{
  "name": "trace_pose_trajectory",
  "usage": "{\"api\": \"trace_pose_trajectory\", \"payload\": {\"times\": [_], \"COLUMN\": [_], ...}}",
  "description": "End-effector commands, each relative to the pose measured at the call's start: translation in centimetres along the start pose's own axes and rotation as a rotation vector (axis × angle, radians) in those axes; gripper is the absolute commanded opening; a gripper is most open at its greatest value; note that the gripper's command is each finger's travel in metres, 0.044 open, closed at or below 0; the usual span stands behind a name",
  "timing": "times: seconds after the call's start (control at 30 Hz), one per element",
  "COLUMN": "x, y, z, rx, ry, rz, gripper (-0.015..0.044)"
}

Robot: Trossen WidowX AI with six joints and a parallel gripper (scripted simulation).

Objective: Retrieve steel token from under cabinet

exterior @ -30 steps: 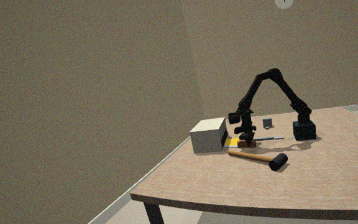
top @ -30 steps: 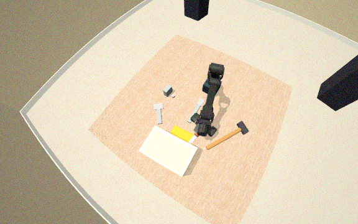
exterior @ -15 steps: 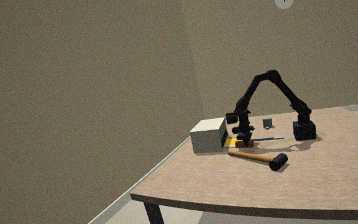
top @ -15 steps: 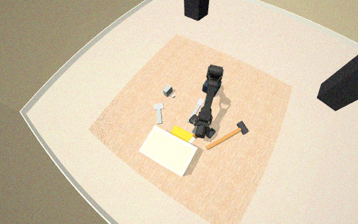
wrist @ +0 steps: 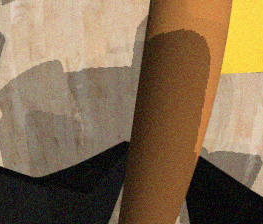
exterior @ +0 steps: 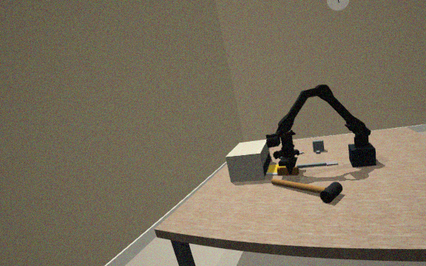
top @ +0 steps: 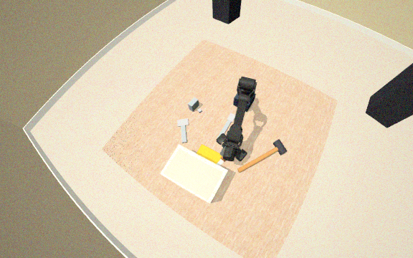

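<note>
The pale cabinet (top: 193,173) (exterior: 246,167) stands on the table, with the yellow marked area (top: 209,154) (exterior: 272,168) (wrist: 254,35) along its front. My gripper (exterior: 289,171) (wrist: 158,153) is shut on the orange-brown handle (exterior: 282,171) (wrist: 174,100) of a flat tool, low over the table beside the yellow area. The tool's pale blade (top: 221,162) points towards the cabinet's front, near its corner; its far end is hidden in the top view. The steel token is not visible in any view, and the vent slots cannot be made out.
A mallet (top: 258,160) (exterior: 298,185) lies beside the gripper, its handle end towards the cabinet. A long grey tool (top: 225,127) (exterior: 313,165) lies partly under the arm. A T-shaped metal piece (top: 183,133), a grey block (top: 193,104) (exterior: 318,145) and a small pale piece (top: 199,110) lie farther off.
</note>
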State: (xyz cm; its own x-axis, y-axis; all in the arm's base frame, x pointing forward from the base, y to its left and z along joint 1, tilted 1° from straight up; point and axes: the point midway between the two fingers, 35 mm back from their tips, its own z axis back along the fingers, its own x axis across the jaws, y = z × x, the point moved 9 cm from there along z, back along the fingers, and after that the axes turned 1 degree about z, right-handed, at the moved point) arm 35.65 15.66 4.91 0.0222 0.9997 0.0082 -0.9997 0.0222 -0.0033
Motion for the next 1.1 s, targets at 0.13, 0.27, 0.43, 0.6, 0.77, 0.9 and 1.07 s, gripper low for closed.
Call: {"api": "trace_pose_trajectory", "payload": {"times": [0.13, 0.27, 0.43, 0.6, 0.77, 0.9, 1.07], "x": [-0.1, -0.1, -0.1, -0.1, -0.1, -0.2, -0.2], "y": [-1.0, -1.4, -1.8, -2.3, -2.8, -3.1, -3.3], "z": [0.0, 0.0, 0.1, 0.1, 0.1, 0.1, 0.0], "rx": [-0.004, -0.004, -0.004, -0.005, -0.005, -0.005, -0.005], "ry": [-0.002, -0.002, -0.002, -0.002, -0.002, -0.002, -0.002], "rz": [0.002, 0.002, 0.002, 0.002, 0.002, 0.002, 0.002], "gripper": [0.0, 0.0, 0.0, 0.0, 0.0, 0.0, 0.0]}}
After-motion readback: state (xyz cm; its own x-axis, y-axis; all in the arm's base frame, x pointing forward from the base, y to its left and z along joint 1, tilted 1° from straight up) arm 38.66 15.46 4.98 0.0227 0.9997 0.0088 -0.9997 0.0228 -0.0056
